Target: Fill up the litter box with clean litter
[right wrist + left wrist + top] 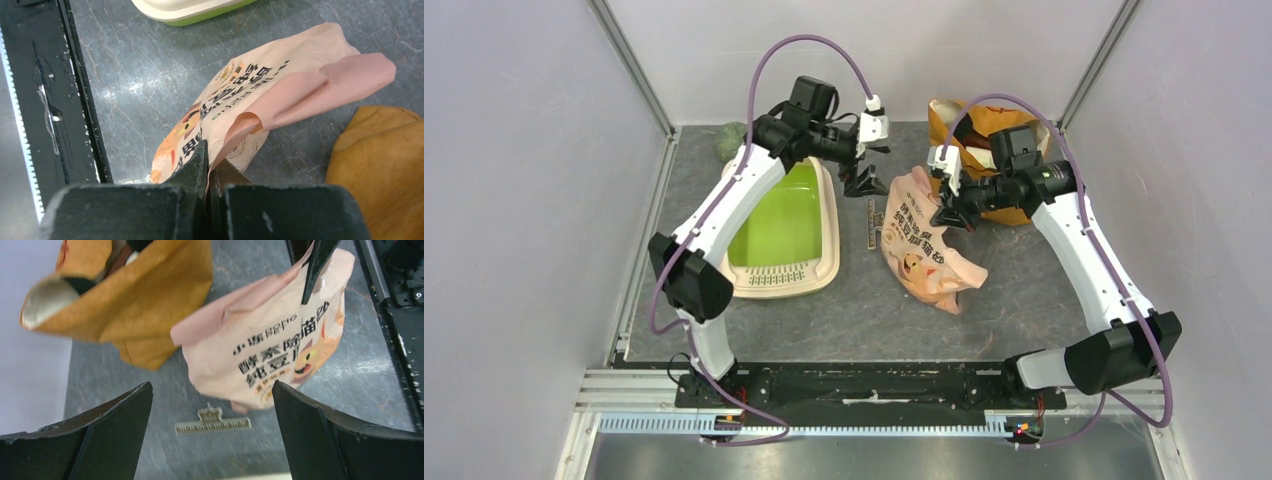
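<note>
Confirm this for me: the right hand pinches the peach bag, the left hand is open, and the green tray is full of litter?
No: the top view shows the litter box bare green inside, without litter. The right hand does pinch the peach bag; the left hand is open.

On grey table [874,320]: peach printed bag [921,250] beside mustard fabric bag [944,120]; clip [873,222] near.

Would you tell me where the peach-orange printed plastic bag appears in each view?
Top external: peach-orange printed plastic bag, centre.
Left wrist: bag, upper right.
Right wrist: bag, centre, gripped by right end effector.
Shared landmark: mustard-yellow fabric bag beside it.
</note>
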`<action>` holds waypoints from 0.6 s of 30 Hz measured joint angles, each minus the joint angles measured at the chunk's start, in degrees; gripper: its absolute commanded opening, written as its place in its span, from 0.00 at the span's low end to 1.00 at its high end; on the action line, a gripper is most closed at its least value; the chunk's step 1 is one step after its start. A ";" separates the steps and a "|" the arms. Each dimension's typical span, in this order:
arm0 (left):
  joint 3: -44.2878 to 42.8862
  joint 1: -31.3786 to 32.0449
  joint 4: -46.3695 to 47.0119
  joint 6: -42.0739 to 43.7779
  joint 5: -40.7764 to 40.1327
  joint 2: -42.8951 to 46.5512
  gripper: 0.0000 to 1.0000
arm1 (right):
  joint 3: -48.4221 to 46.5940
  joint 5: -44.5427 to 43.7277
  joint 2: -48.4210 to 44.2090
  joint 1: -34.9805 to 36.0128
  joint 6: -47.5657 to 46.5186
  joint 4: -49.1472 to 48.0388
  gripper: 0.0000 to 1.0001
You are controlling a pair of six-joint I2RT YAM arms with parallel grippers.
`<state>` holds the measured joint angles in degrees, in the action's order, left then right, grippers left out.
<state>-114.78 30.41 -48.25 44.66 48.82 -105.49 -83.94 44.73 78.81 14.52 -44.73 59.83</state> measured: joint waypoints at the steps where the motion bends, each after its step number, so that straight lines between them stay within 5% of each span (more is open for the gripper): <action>1: -0.02 0.15 0.90 1.14 1.36 -0.72 0.98 | 0.00 0.00 0.00 0.00 -0.70 0.04 0.00; 13: 0.00 5.84 7.21 15.34 11.26 -5.92 0.99 | 1.09 -0.50 -1.51 0.02 -7.02 0.00 0.00; 15: 0.04 7.08 7.85 16.72 11.37 -6.45 0.96 | 1.11 -0.72 -1.70 0.00 -7.85 0.04 0.00; 18: 0.85 8.72 7.98 18.27 11.30 -7.15 0.77 | 1.57 -0.90 -2.14 0.02 -8.83 0.04 0.00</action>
<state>-113.93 39.13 -40.27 62.94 60.12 -112.64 -82.37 43.83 76.66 14.55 -53.56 59.88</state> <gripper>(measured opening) 0.944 0.010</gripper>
